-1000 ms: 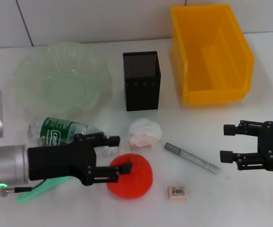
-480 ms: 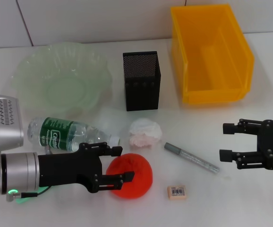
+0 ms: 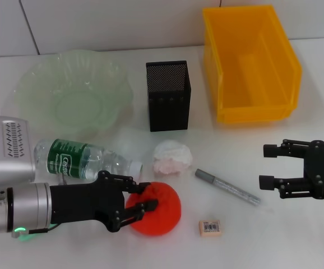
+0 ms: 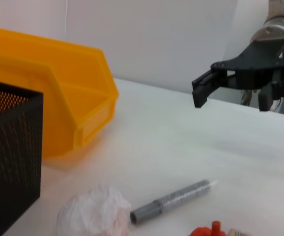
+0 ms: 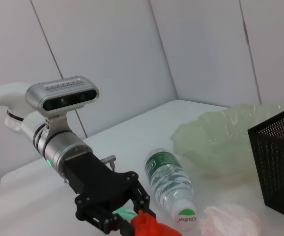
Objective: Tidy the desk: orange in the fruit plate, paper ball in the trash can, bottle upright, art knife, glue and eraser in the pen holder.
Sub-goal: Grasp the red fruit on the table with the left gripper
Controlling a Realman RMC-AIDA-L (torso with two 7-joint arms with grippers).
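Observation:
The orange lies on the table near the front. My left gripper is closing, its fingers over the orange's left edge; the right wrist view shows the left gripper at the orange. The bottle lies on its side behind my left arm. A paper ball sits in front of the black mesh pen holder. A grey pen-shaped tool and the eraser lie right of the orange. My right gripper hovers open at the right, holding nothing.
The green fruit plate stands at the back left and the yellow trash bin at the back right. A green object shows under my left gripper. The left wrist view shows the pen holder, bin and paper ball.
My left arm has lowered and its gripper has come onto the orange's left edge, fingers a little closer together. The right gripper has stayed in place.

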